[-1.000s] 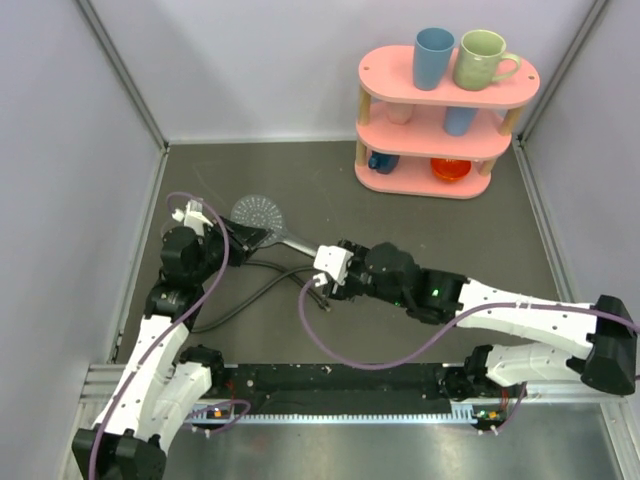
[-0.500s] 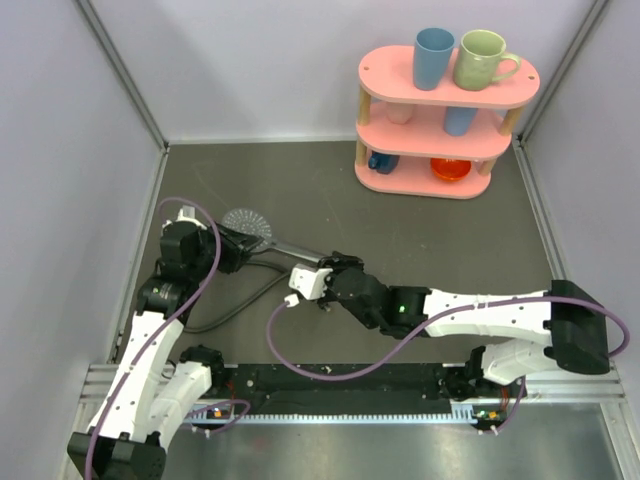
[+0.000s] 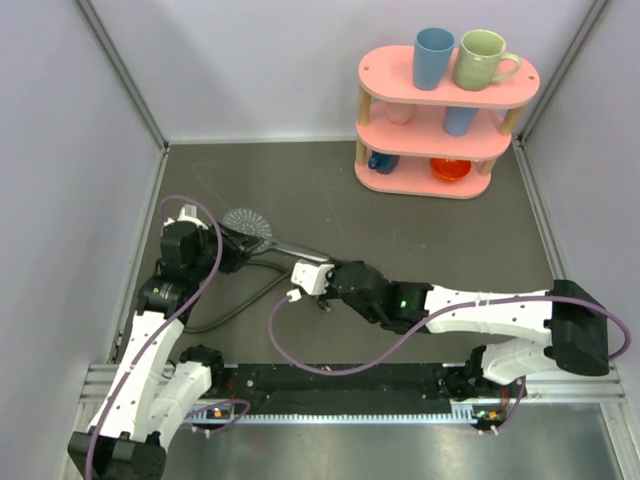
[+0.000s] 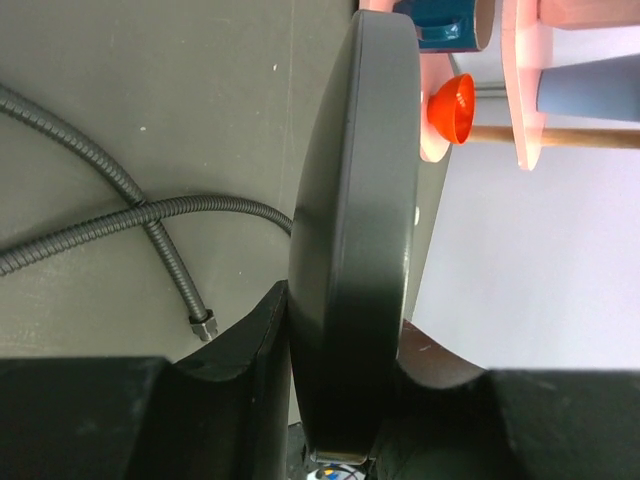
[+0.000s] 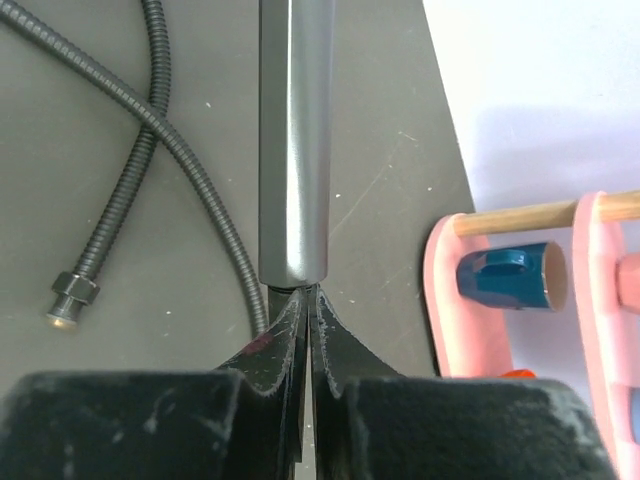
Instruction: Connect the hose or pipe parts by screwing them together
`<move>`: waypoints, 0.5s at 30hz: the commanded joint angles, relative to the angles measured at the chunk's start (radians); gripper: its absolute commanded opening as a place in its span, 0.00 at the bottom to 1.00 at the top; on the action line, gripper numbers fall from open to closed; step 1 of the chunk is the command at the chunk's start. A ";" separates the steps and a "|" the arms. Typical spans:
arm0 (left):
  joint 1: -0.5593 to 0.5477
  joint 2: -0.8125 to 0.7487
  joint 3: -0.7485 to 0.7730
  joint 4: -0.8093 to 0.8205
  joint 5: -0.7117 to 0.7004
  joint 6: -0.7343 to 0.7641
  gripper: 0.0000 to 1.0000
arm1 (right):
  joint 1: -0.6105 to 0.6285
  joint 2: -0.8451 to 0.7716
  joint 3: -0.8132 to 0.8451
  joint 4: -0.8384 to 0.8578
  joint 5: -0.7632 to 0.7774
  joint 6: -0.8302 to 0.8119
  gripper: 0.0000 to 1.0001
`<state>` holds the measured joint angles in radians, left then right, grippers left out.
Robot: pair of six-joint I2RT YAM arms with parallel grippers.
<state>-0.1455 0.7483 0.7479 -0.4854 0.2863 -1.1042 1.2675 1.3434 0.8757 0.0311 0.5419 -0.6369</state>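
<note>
Shower head [image 4: 355, 200] clamped in left gripper [image 4: 345, 335]; right gripper [image 5: 308, 296] clenched at handle [image 5: 293, 140] end.

The dark grey desk [image 3: 300, 180] lies open in the far middle; a pink three-tier shelf [image 3: 448, 138] blocks the far right corner, and a dark-grey ribbed hose [image 4: 145, 212] crosses near left.

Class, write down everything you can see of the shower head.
The shower head is grey, with a round perforated face and a straight, shiny, metal-looking handle. The left tool clamps the round head across its thickness, so the left wrist view sees it edge-on. The right tool, shut, sits at the handle's free end.
</note>
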 commanded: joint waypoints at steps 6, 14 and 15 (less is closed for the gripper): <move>-0.006 -0.096 -0.088 0.229 0.076 0.047 0.00 | -0.137 -0.159 0.037 -0.102 -0.296 0.157 0.19; -0.005 -0.055 -0.030 0.133 0.054 0.007 0.00 | -0.140 -0.233 -0.038 -0.152 -0.364 0.135 0.46; -0.005 -0.056 -0.021 0.119 0.051 0.006 0.00 | -0.138 -0.236 -0.043 -0.152 -0.384 0.140 0.47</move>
<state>-0.1478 0.6952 0.6537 -0.4004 0.3317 -1.0672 1.1290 1.1271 0.8650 -0.0967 0.2329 -0.5186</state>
